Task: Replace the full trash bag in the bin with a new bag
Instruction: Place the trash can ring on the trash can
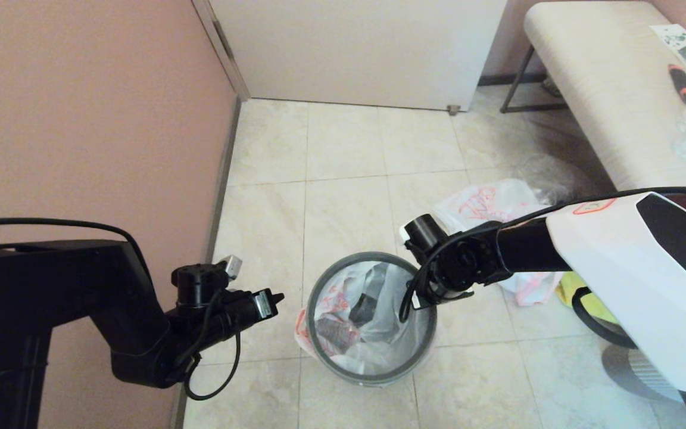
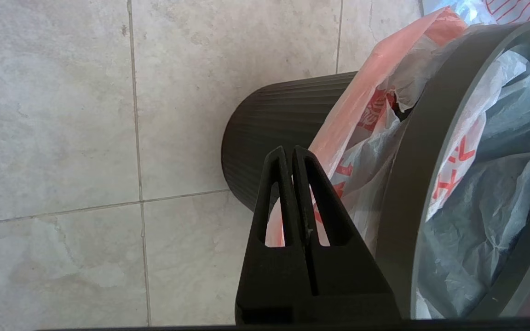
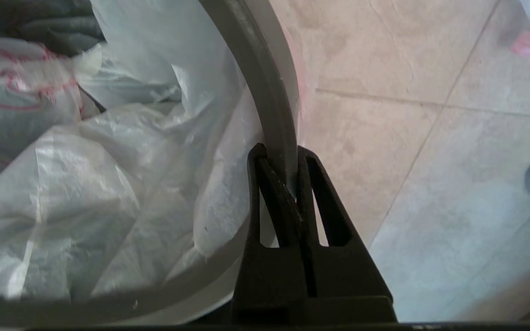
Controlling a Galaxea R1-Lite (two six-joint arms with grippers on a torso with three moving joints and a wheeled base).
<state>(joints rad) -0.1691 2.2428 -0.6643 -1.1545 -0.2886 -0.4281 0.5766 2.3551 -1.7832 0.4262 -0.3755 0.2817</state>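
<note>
Tiled floor (image 1: 349,149); right gripper (image 3: 278,158) pinches bin (image 2: 269,138) hoop (image 3: 269,101) (bag-lined); left gripper (image 2: 289,154) clenched, empty

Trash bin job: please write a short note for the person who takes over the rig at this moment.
Right tool: shut on the grey hoop at the rim of the bin.
Left tool: shut, empty, beside the bin and apart from it.
Things: the new bag lines the bin, its edge folded out under the hoop. The full trash bag lies on the floor beyond the bin.
Done: full bag out, new bag in.
Left: probably seat the hoop evenly, then release it.
</note>
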